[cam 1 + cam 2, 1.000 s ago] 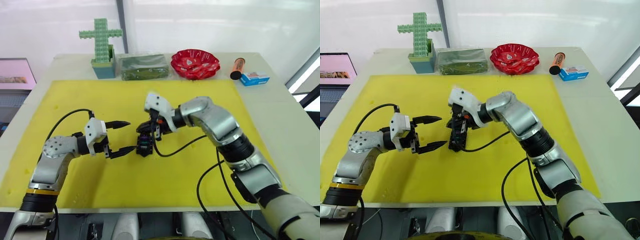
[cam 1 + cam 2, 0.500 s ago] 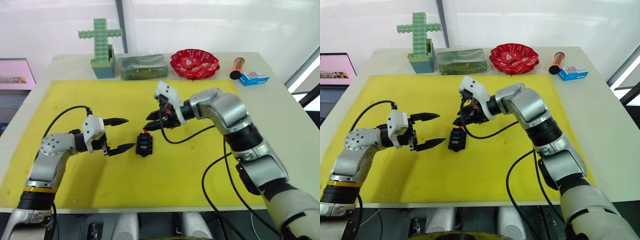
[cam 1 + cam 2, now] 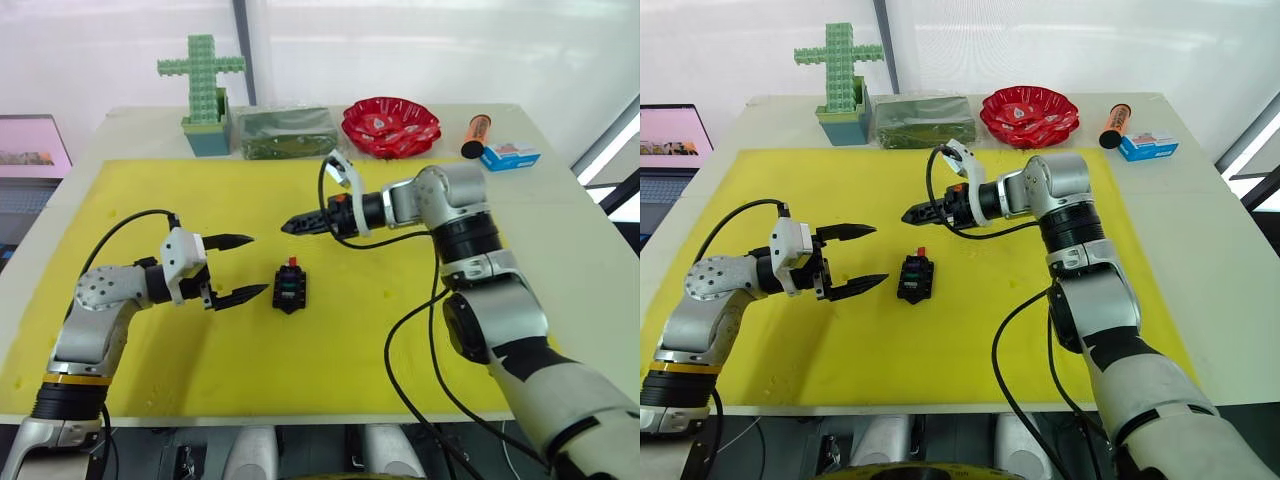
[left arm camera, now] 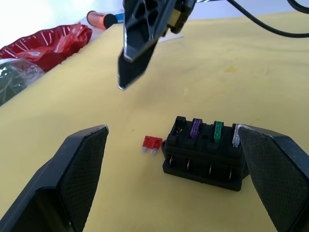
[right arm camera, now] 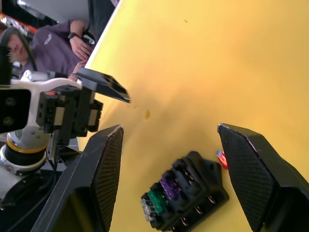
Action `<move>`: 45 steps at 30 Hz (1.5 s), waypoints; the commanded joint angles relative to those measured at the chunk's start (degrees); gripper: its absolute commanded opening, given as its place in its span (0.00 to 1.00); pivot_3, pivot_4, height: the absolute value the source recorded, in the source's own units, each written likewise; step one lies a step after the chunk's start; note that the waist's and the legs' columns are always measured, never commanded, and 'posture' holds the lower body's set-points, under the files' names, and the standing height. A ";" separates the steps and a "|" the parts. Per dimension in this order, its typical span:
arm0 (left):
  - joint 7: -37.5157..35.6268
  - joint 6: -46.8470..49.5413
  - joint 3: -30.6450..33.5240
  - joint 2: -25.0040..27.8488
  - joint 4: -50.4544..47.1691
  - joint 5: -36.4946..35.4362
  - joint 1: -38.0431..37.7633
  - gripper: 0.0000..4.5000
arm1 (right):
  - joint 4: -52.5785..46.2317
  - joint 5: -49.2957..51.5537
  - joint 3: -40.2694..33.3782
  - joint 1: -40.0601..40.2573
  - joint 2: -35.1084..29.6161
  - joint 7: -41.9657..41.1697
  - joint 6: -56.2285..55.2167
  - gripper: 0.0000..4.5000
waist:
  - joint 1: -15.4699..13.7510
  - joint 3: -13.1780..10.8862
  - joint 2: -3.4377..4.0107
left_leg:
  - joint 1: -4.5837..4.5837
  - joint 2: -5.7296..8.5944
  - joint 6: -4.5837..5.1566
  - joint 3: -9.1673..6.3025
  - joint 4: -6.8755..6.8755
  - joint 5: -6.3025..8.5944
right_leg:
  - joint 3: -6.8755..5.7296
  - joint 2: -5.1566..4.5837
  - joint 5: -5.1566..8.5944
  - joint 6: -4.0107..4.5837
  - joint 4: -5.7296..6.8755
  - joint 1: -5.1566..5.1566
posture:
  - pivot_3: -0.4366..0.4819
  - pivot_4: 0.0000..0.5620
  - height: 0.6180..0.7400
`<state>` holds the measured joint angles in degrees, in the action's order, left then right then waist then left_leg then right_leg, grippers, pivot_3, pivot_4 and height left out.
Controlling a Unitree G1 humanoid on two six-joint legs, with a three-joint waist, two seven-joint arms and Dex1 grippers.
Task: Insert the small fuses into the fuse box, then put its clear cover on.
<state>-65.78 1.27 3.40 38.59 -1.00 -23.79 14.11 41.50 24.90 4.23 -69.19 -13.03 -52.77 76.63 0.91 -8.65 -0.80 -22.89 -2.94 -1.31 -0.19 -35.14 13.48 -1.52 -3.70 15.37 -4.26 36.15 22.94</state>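
The black fuse box (image 3: 290, 291) sits mid-mat on the yellow mat (image 3: 150, 190). Purple (image 4: 196, 128), green (image 4: 218, 131) and grey (image 4: 236, 136) small fuses stand in its slots. A red fuse (image 4: 152, 143) lies loose on the mat at the box's far end. My left gripper (image 3: 256, 266) is open, level with the box and just to its left, holding nothing. My right gripper (image 3: 290, 226) hovers above and behind the box, and its wide-apart fingers (image 5: 104, 169) hold nothing. The clear cover is out of view.
Along the table's back edge stand a green block cross in a pot (image 3: 202, 85), a dark green box (image 3: 285, 133), a red bowl (image 3: 390, 126), an orange cylinder (image 3: 474, 136) and a small blue box (image 3: 508, 157). A seated person (image 5: 55, 41) is beyond the table's left side.
My right gripper was shut down at the fuse box. It has opened and pulled back. The red fuse now lies beside the box. The left gripper barely moved.
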 commanded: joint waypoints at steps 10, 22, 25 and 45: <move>0.54 0.80 1.38 0.62 -2.87 -0.62 -0.84 1.00 | 14.94 -3.34 2.95 -5.58 2.50 -5.08 -3.76 0.74 | 0.10 0.01 -0.01 | -0.33 0.00 0.00 -0.01 -0.05 0.00 | 0.00 0.02 -0.01 -0.03 0.04 0.32 | 0.48 0.27 1.00; 1.07 0.99 1.71 0.80 -3.36 -0.71 -1.34 1.00 | 19.66 -6.09 1.91 -5.48 4.74 -5.23 -7.04 0.46 | 0.06 0.01 -0.01 | -0.34 0.00 0.00 -0.02 -0.08 0.00 | 0.00 0.03 -0.02 -0.03 0.06 0.32 | 0.48 0.27 1.00; 1.07 0.95 1.72 0.82 -3.39 -0.75 -1.32 1.00 | 20.96 -6.43 1.03 -5.62 5.49 -4.11 -8.00 0.46 | 0.06 0.01 -0.01 | -0.34 0.00 0.00 -0.02 -0.08 0.00 | 0.00 0.03 -0.02 -0.03 0.06 0.32 | 0.48 0.27 1.00; 1.21 0.76 1.80 0.81 -3.73 -0.69 -1.82 1.00 | 25.15 -7.63 -6.01 -5.42 8.19 2.49 -11.07 0.46 | 0.21 0.02 -0.02 | -0.31 -0.01 -0.01 -0.03 -0.08 -0.01 | 0.00 0.04 -0.02 -0.02 0.09 0.30 | 0.48 0.27 1.00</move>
<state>-64.70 2.33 3.65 38.62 -2.98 -23.82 12.00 66.90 17.39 -0.98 -73.35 -5.37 -50.47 66.07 1.12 -8.63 -0.83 -23.20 -2.95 -1.32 -0.22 -35.22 13.47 -1.52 -3.66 15.35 -4.29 36.24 23.24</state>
